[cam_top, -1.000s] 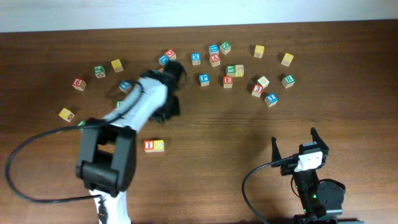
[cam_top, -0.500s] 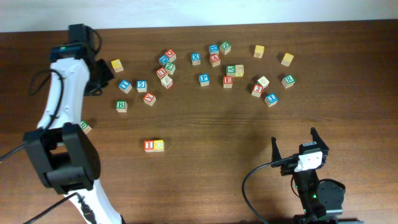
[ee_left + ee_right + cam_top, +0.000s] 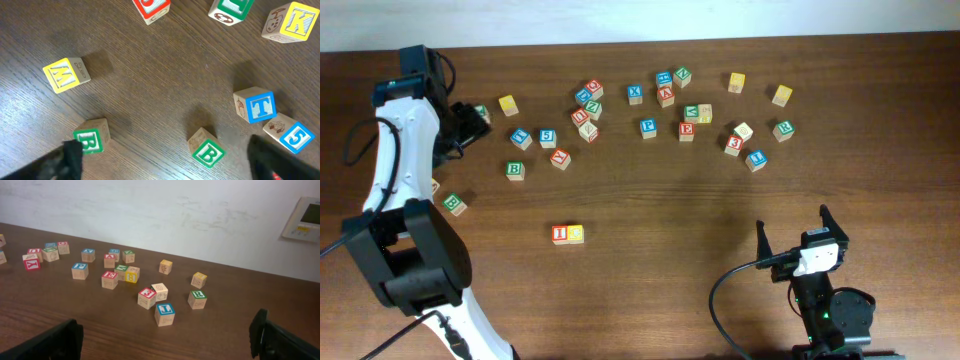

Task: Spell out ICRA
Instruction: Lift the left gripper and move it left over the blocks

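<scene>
A red I block (image 3: 560, 234) and a yellow block (image 3: 576, 234) lie side by side on the brown table (image 3: 650, 210), near its middle front; the yellow one's letter is too small to read. A green R block (image 3: 782, 129) (image 3: 198, 299) lies among the scattered blocks at the back right. My left gripper (image 3: 468, 124) (image 3: 170, 167) hangs open at the far left with nothing between its fingers, above two green B blocks (image 3: 90, 141) (image 3: 207, 153). Close to the front edge at the right, my right gripper (image 3: 792, 224) (image 3: 167, 340) stands open and holds nothing.
Several letter blocks are spread along the back of the table. By the left gripper lie a yellow W block (image 3: 65, 75), a blue T block (image 3: 255, 106), a blue 5 block (image 3: 290, 135) and a yellow K block (image 3: 292, 21). A blue T block (image 3: 165, 314) lies ahead of the right gripper.
The left arm has swung from over the middle blocks to the far left of the table, and its gripper has gone from shut to open. The right arm has not moved.
</scene>
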